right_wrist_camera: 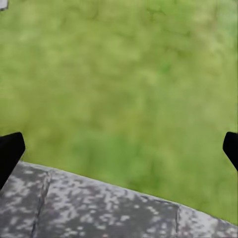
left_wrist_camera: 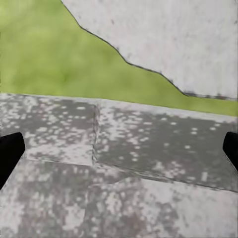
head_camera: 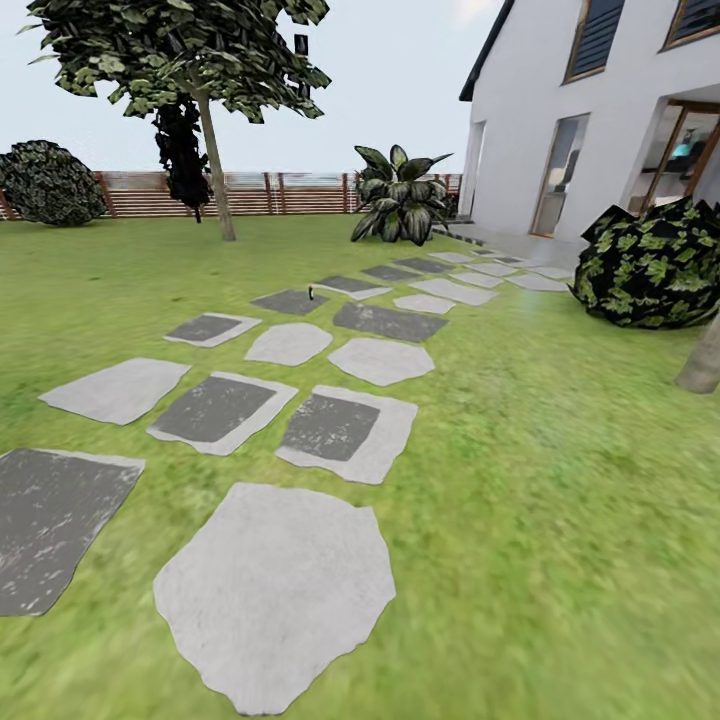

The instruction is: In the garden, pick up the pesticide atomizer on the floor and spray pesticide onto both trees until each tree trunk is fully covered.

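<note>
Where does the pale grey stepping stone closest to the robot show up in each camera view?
Head view: large pale stepping stone low, left of centre, grass around it.
Left wrist view: probably the pale slab, across a grass strip from a dark mottled stone.
Right wrist view: not identifiable.
Shared landmark: green grass.

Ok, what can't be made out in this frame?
- Tiny black pesticide atomizer: head view, too small for detail.
- Pale grey-beige tree trunk at right: head view, cut by the edge, crown unseen.
- Left end effector and right end effector: wrist views, dark fingertips cut by the edges.
</note>
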Robot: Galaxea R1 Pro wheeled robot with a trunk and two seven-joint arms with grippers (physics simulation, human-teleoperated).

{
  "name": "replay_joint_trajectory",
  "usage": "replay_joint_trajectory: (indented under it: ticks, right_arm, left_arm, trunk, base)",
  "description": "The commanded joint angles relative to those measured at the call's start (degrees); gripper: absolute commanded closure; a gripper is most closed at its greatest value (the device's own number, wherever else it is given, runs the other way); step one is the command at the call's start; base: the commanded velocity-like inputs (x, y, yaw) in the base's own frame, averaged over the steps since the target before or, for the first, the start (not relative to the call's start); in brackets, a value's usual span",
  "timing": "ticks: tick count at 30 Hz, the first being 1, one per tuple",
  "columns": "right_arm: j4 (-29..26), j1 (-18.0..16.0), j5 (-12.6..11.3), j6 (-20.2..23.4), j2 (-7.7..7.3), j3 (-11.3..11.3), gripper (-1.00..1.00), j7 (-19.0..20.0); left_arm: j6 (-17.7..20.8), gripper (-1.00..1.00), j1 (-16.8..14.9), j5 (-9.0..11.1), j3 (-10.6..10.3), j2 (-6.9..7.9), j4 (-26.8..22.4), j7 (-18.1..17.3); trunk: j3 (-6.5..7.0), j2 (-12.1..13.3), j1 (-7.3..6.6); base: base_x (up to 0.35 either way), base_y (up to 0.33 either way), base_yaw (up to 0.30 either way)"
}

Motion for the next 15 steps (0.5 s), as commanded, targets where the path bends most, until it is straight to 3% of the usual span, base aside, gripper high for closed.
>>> replay_joint_trajectory:
  ticks: [1, 15]
  right_arm:
    - [0.0, 0.0, 0.0, 0.0, 0.0, 0.1, -1.0, 0.0]
    - [-0.1, 0.0, -0.1, 0.0, 0.02, 0.1, -1.0, 0.0]
  left_arm:
    - [0.0, -1.0, 0.0, 0.0, 0.0, 0.0, 0.0, 0.0]
    - [0.1, -1.0, -0.1, -0.1, 0.0, 0.1, 0.0, -0.1]
  trunk:
    - [0.0, 0.0, 0.0]
    - [0.0, 0.0, 0.0]
  base:
    - [0.336, 0.13, 0.0]
    - [0.336, 0.036, 0.0]
